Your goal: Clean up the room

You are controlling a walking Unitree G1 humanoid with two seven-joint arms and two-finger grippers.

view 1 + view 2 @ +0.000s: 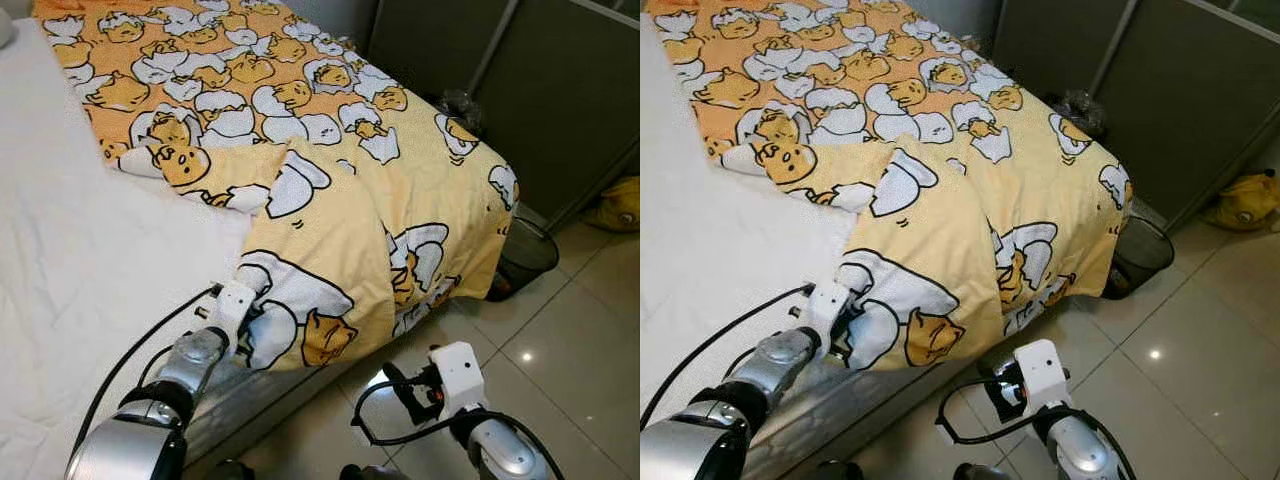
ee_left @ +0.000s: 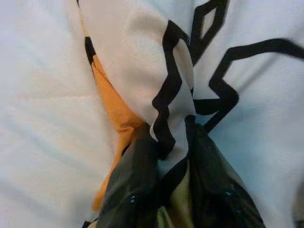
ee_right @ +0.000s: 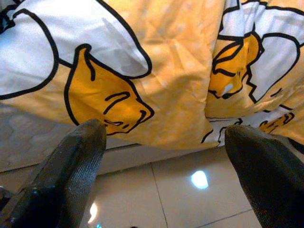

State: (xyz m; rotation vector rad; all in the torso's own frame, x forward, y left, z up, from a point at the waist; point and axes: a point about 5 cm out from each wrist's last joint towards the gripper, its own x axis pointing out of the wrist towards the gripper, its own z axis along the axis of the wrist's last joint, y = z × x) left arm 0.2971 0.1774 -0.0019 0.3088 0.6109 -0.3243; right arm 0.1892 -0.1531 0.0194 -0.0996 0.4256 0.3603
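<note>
Though printed all over, blanket (image 1: 330, 200) wordless.

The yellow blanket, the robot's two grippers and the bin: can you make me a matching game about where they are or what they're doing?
Things:
1. blanket
2. left gripper
3. right gripper
4. mesh bin

States:
A. fingers wide apart, above the floor tiles
B. on the floor at the bed's corner
C. fingers pinching the fabric
D. draped over the bed edge

Pairs: 1-D, 2-C, 3-A, 4-B
</note>
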